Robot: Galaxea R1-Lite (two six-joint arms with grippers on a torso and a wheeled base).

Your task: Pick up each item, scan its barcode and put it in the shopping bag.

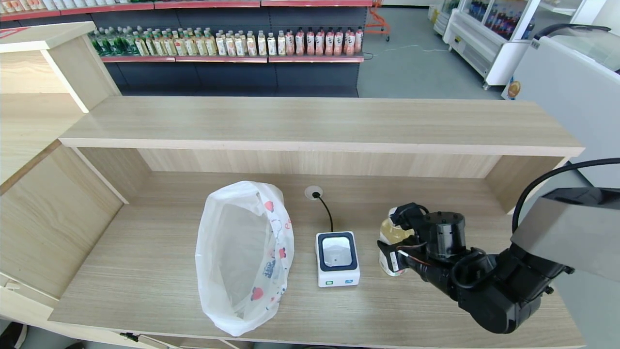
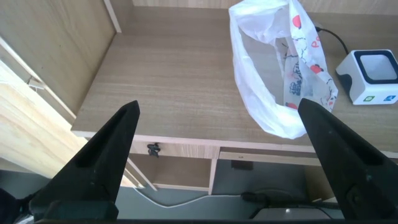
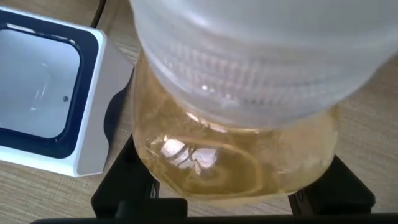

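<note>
A clear bottle of yellowish drink with a white label stands on the counter just right of the scanner. My right gripper is shut on the bottle, one finger on each side. In the right wrist view the bottle sits between the dark fingers, with the scanner beside it. The white shopping bag lies open left of the scanner. My left gripper hangs open, holding nothing, out past the counter's front edge, with the bag and scanner beyond it.
The scanner's black cable runs back to a hole in the wooden counter. A raised shelf spans the back and a side panel closes the left. Bare counter lies left of the bag.
</note>
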